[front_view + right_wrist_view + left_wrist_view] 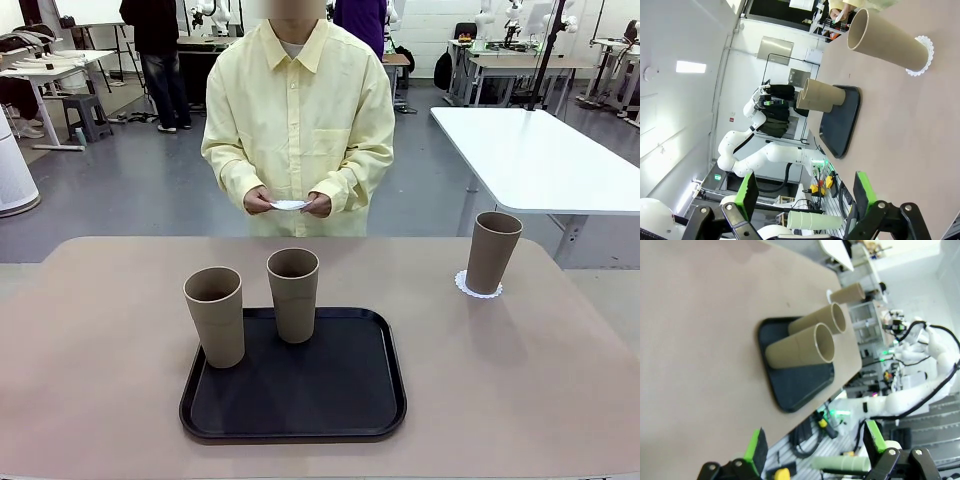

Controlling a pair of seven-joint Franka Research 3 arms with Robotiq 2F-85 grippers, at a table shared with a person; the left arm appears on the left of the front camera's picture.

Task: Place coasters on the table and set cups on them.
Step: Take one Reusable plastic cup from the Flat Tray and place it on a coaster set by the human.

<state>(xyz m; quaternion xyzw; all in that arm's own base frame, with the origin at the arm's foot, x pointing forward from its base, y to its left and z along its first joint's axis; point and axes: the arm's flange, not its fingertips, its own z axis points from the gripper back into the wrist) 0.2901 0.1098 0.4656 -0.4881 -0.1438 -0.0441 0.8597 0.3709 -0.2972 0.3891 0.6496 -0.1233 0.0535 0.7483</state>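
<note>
One grey-brown cup (492, 250) stands upright on a lacy white coaster (478, 288) at the far right of the beige table (100, 330). Two more cups (215, 315) (293, 293) stand upright on the black tray (330, 400) near the table's front. The person at the far side holds another white coaster (290, 205) in both hands at waist height. My left gripper (815, 445) is open and empty, off the table's edge, well away from the tray cups (800, 347). My right gripper (805, 195) is open and empty, far from the cup (887, 42) on its coaster (922, 57).
The black tray (842, 125) takes up the front middle of the table. Bare tabletop lies to its left and right and behind it. A white table (535, 155) stands beyond the far right corner.
</note>
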